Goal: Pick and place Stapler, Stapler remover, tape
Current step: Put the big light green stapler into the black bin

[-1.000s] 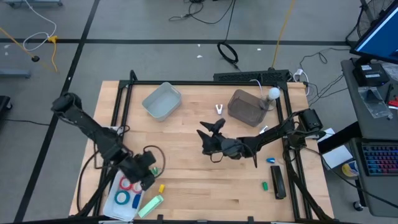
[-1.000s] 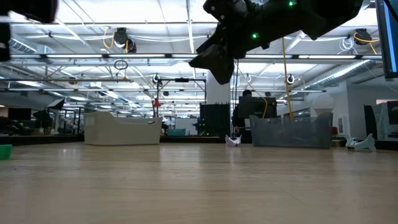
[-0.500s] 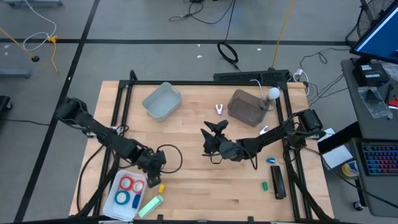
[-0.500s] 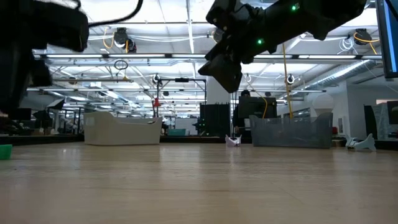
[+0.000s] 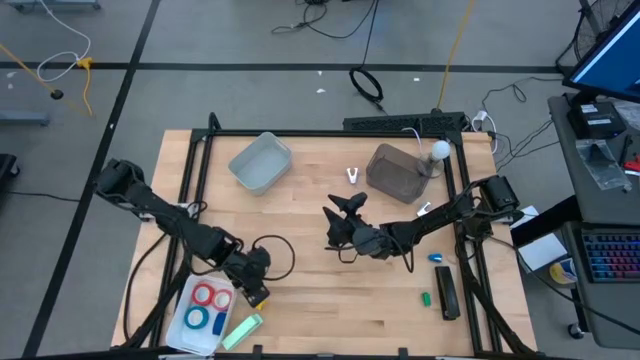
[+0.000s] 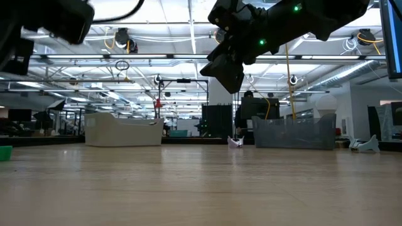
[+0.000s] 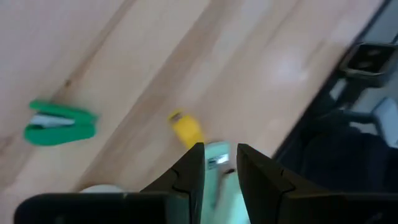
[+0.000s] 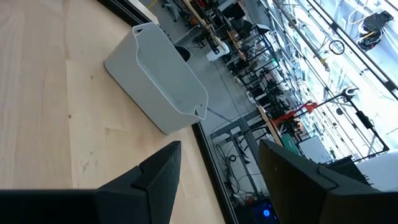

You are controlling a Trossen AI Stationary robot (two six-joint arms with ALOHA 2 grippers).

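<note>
**Left gripper poised above the pale green stapler**

The left gripper (image 5: 256,287) hangs over the near edge of the table. Its jaws are parted only narrowly, and nothing shows gripped between them. In its wrist view, the stapler (image 7: 217,163) lies straight below the gap. A small yellow piece (image 7: 185,129) sits just beyond the fingertips, and a green piece (image 7: 59,122) is well off to one side. Just beside the jaws is a tray (image 5: 176,325) holding the tape (image 5: 210,296), red and blue rolls.

The step in hand looks like a pick of the stapler. To do it well, the jaws likely need to widen before coming down, since the gap looks too slim for the body. They should straddle the stapler across its narrow width and stay clear of the yellow piece and the tray rim.

The right gripper (image 5: 338,212) waits over the middle of the table with its jaws released wide and empty. A white bin (image 8: 161,81) lies ahead of them.
</note>
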